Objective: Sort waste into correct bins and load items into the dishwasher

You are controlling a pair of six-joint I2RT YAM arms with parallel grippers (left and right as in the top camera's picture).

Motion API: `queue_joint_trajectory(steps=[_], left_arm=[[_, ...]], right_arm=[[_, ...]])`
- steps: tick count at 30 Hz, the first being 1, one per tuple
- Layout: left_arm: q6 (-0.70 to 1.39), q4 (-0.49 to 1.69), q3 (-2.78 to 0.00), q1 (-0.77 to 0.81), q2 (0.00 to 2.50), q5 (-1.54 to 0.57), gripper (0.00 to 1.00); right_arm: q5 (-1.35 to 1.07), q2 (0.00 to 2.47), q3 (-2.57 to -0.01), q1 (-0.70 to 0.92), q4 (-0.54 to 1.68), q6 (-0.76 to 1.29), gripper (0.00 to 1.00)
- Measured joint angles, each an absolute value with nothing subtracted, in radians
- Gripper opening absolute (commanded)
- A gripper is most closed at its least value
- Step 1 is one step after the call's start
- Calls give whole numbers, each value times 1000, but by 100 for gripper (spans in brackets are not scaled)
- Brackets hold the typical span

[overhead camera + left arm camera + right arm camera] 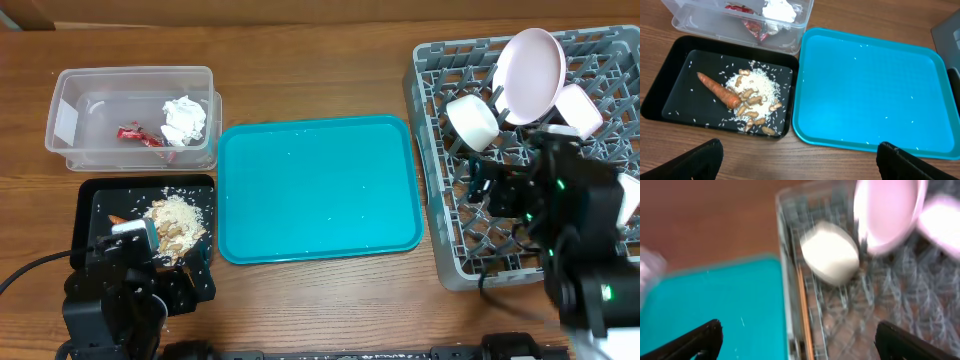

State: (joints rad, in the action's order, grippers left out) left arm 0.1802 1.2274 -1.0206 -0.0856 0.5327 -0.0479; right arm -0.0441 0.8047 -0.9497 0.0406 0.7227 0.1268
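The grey dish rack (pixel 440 240) at the right holds a round pale pink plate (pixel 531 72), a small white cup (pixel 472 120) and a smaller white dish (pixel 578 108). Chopsticks (pixel 805 305) lie in the rack by its left wall. The clear tub (pixel 80 150) holds a crumpled tissue (pixel 184 119) and a red wrapper (pixel 136 135). The black tray (pixel 95 195) holds rice scraps (pixel 757 92) and a carrot piece (pixel 717 90). My left gripper (pixel 797 162) is open and empty above the black tray. My right gripper (pixel 797 340) is open and empty over the rack's left edge.
A teal serving tray (pixel 318 188) with a few rice grains lies between the bins and the rack. The right arm (pixel 570 230) covers the rack's lower right part. The left arm (pixel 120 300) stands at the front left.
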Motion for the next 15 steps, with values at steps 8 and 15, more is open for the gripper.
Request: queue_joint_trajectory(steps=[8,15], left_arm=[[180,1227,-1019,-86,533,-47,100],[180,1227,-1019,-86,533,-44,100]], right_arm=[[-43,409,-669,41,416,126,100],[-44,166,-369,41,152,126,100]])
